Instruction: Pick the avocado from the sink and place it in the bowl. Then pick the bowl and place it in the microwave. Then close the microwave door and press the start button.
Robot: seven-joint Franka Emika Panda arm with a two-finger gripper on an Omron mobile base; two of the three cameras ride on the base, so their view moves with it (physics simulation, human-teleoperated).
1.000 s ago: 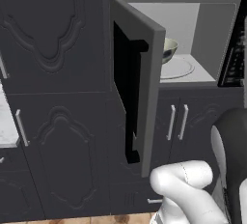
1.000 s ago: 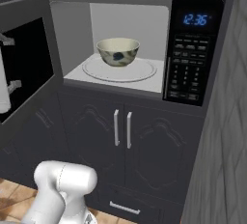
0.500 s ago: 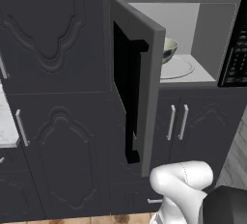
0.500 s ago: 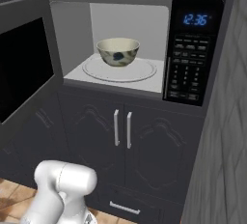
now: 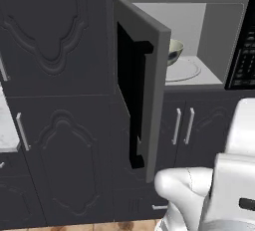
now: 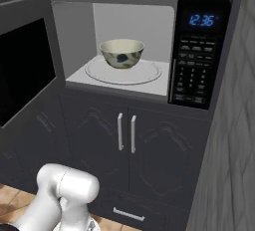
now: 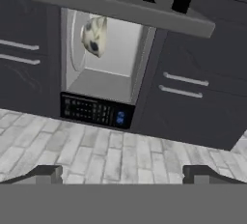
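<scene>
A: The gripper point(image 7: 123, 172) is wide open and holds nothing. What has changed?

B: The arm has moved off the microwave door point(image 5: 142, 93), at 9 o'clock of the bowl point(image 6: 122, 53). The bowl sits on the turntable in the microwave point(image 6: 74, 31), so the door comes next.

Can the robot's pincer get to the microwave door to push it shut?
Probably yes. The door hangs open, with nothing between it and the open pincer, which holds nothing and sits back from it, so the arm must swing closer first. The bowl is already in the microwave.
</scene>
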